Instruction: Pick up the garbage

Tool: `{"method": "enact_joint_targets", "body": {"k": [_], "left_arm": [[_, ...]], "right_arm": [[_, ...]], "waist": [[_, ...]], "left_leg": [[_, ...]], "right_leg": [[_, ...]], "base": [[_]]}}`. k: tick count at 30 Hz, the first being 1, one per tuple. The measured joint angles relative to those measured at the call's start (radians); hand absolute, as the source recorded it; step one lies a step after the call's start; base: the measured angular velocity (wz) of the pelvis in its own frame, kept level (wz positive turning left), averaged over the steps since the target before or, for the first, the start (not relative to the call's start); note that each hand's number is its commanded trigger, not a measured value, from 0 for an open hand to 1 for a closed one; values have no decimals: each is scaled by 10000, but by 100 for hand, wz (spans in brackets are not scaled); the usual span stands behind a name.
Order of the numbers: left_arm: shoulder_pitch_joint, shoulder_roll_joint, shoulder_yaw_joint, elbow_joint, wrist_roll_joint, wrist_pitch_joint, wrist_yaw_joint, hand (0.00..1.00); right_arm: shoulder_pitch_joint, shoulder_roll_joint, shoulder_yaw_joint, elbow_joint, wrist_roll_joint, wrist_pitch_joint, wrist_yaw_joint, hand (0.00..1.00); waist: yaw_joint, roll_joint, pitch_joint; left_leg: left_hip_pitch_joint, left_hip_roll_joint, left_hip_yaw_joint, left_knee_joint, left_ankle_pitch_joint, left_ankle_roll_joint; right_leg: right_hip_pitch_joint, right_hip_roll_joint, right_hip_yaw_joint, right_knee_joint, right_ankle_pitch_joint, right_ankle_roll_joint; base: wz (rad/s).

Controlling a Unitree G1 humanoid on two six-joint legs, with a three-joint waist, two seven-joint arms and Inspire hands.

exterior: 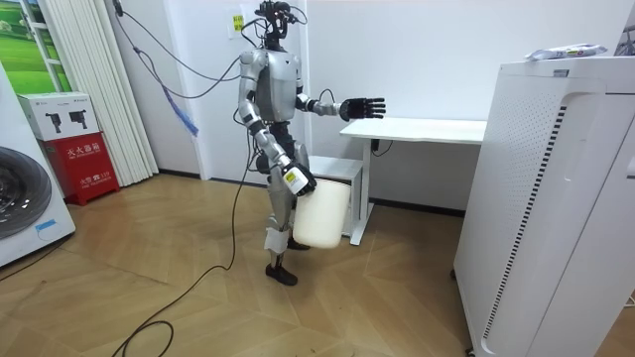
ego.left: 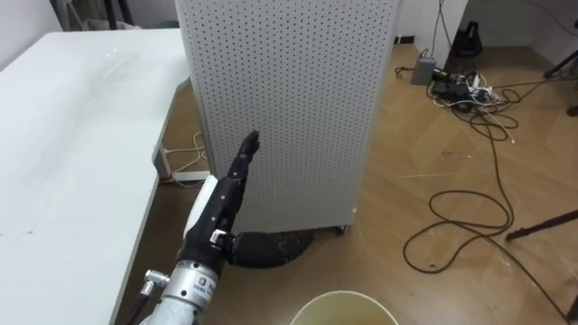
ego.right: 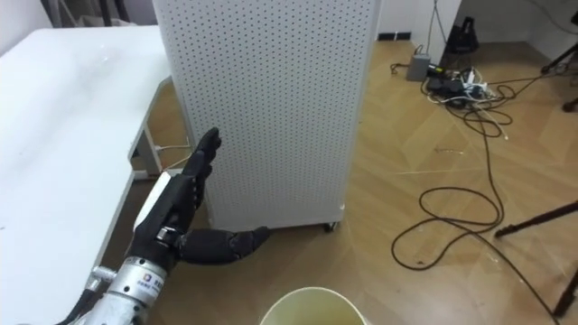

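Room view: left hand (exterior: pixel 363 107) outstretched flat, right hand (exterior: pixel 301 183) at white bin (exterior: pixel 322 216), grip unclear.

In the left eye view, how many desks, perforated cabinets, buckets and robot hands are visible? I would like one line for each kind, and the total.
desk: 1
perforated cabinet: 1
bucket: 1
left robot hand: 1
Total: 4

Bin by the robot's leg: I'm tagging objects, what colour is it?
The bin is plain cream-white, best seen in the room view.
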Motion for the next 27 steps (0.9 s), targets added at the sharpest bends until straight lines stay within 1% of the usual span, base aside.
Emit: {"method": "enact_joint_targets", "body": {"k": [5,9,12,14,15,16,17,19,21,22,25,27], "left_arm": [[-3,79,12,-343,112,-48,249,0],[-9,90,13,-644,412,-65,295,0],[-14,201,11,-651,399,-65,309,0],[-11,291,12,-650,403,-66,368,0],[-11,290,16,-650,418,-65,446,0],[0,253,134,-648,586,-65,526,0],[20,245,328,-649,756,-72,529,0],[28,269,613,-646,814,-109,647,0],[54,251,755,-640,815,-209,804,0],[58,236,799,-639,880,-236,911,0],[60,202,817,-637,1067,-246,1139,0],[75,176,879,-608,1069,-253,1254,0]], "right_arm": [[196,12,0,14,-5,30,44,100],[198,12,-11,16,-67,47,36,100],[200,8,-16,16,-15,62,-10,100],[197,34,-15,17,5,62,2,100],[194,48,-15,17,5,62,12,100],[189,69,-20,17,-93,62,84,100],[190,72,-20,26,-259,62,216,100],[183,96,-20,30,-410,62,303,100],[184,101,-21,60,-411,63,313,100],[190,123,-25,60,-409,67,316,100],[153,135,-25,60,-419,79,356,100],[131,137,-23,60,-429,78,460,100]], "waist": [[-19,19,3],[-70,60,0],[-119,156,12],[-33,191,15],[-12,187,16],[92,173,26],[268,156,38],[301,163,43],[266,181,57],[277,148,74],[509,111,60],[606,87,59]], "left_leg": [[250,-23,0,-17,-27,3],[270,-27,39,-17,-54,6],[339,-27,84,-16,-97,30],[376,-33,259,-17,-99,32],[375,-33,319,-17,-100,33],[410,-35,485,-17,-111,44],[469,-34,718,-21,-129,59],[469,-32,863,-27,-180,45],[462,-13,867,-77,-292,41],[425,-20,881,-91,-336,45],[295,48,1097,39,-391,36],[217,112,1230,167,-467,-8]], "right_leg": [[131,74,415,42,27,15],[117,70,439,65,27,16],[139,58,423,151,18,28],[80,47,442,219,16,30],[14,44,450,275,10,26],[-164,41,443,439,-19,11],[-217,32,444,586,-39,-15],[-352,16,443,701,-73,-18],[-453,42,441,791,-86,-9],[-540,38,453,870,-88,-6],[-706,66,411,959,-2,-52],[-951,56,179,1232,-50,-121]], "base": [[-23],[-7],[0],[-10],[-24],[-42],[-47],[-27],[-6],[-14],[-22],[-29]]}}
